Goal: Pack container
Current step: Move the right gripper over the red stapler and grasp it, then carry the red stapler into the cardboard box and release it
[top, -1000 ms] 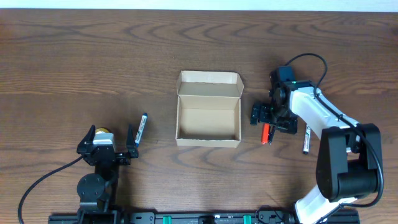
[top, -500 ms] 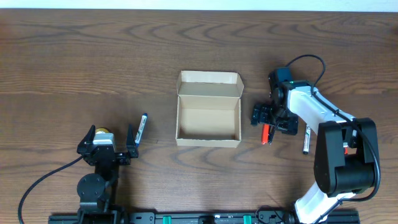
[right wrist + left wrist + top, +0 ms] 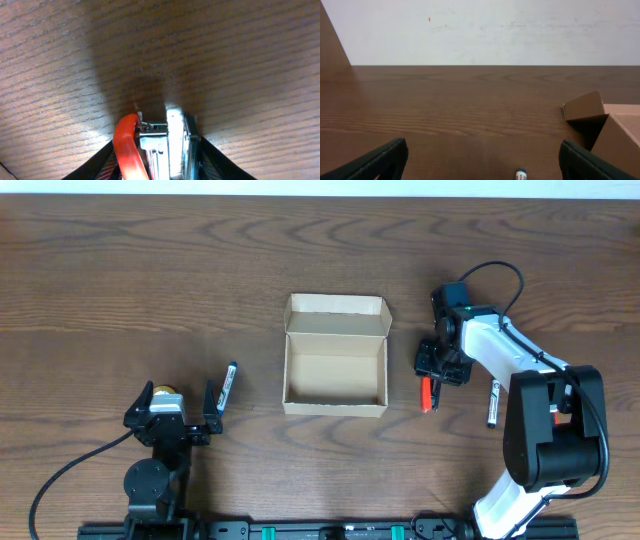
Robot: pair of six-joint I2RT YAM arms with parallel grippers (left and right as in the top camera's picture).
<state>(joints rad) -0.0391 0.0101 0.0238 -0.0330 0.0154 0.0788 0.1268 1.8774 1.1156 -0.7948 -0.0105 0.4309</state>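
Note:
The container [image 3: 335, 408], a tan cardboard box with its flap lid folded back, stands open and empty mid-table; its side and flap also show at the right of the left wrist view [image 3: 620, 142]. A red cutter [image 3: 427, 394] lies just right of it. My right gripper [image 3: 443, 363] is down over the cutter's upper end. In the right wrist view the black fingers [image 3: 220, 162] press both sides of the cutter [image 3: 129, 150], its red handle and metal body between them. My left gripper [image 3: 178, 398] rests open near the front left, holding nothing.
A blue-and-white pen [image 3: 228, 385] lies beside my left gripper's right finger, its blue tip [image 3: 520, 175] showing between the jaws. Another pen [image 3: 492, 402] lies right of the cutter, close to the right arm. A pale wall stands beyond the table's far edge.
My right gripper's jaws have closed in from wide open onto the red cutter. The left arm has not moved.

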